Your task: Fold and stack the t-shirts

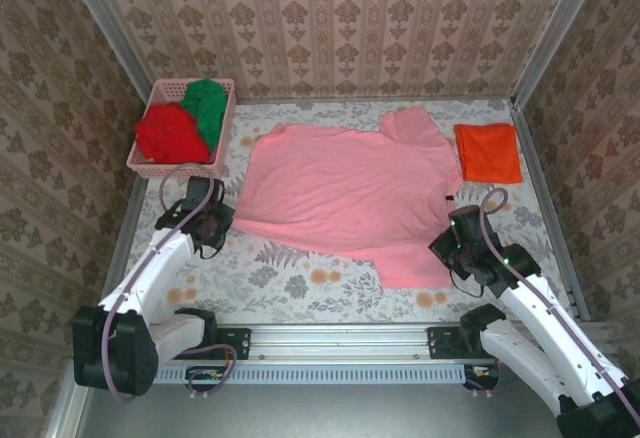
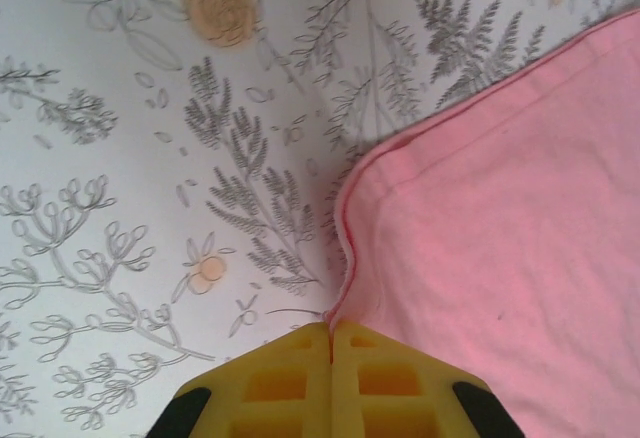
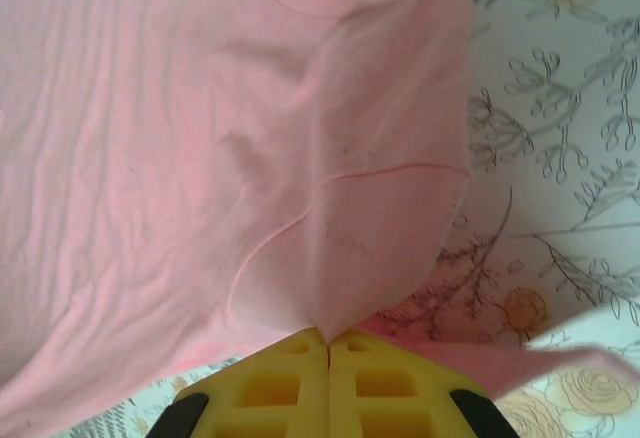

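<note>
A light pink t-shirt [image 1: 345, 193] lies spread across the middle of the floral table. My left gripper [image 1: 215, 220] is shut on its left hem corner [image 2: 345, 258], the yellow jaws pressed together on the edge. My right gripper [image 1: 455, 236] is shut on the shirt's cloth [image 3: 340, 258] near the right sleeve, lifting it into a peak. An orange folded t-shirt [image 1: 488, 151] lies flat at the back right. A red t-shirt [image 1: 168, 133] and a green t-shirt [image 1: 207, 106] sit bunched in the basket.
The pink lattice basket [image 1: 225, 128] stands at the back left corner. Patterned walls close the table on three sides. A metal rail [image 1: 340, 343] runs along the near edge between the arm bases.
</note>
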### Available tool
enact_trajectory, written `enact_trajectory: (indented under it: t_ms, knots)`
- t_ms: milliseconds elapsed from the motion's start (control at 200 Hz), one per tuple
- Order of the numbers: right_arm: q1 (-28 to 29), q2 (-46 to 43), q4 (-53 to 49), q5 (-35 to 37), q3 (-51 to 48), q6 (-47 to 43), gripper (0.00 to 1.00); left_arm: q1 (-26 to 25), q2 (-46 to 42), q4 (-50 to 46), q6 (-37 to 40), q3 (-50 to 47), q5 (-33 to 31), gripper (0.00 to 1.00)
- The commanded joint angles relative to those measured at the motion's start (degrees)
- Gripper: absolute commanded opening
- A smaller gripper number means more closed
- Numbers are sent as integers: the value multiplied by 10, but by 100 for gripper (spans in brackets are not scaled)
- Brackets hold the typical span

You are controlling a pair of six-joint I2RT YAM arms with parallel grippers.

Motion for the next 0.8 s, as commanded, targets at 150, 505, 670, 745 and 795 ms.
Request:
enact_trajectory:
  t_ms: [150, 505, 670, 745, 795]
  knots:
    - [-62, 60, 77, 44, 39, -43, 0, 19, 95, 34, 22, 67, 27, 0]
    - [-187, 174, 151, -44, 84, -117, 0, 37, 256, 26, 113, 212, 44, 0]
    - [-208, 235, 184, -79, 114, -136, 0, 41, 294, 19, 138, 254, 50, 0]
    - [-211, 260, 190, -83, 127, -145, 0, 42, 311, 15, 147, 270, 51, 0]
    - [-214, 276, 196, -84, 136, -150, 0, 43, 323, 13, 155, 284, 53, 0]
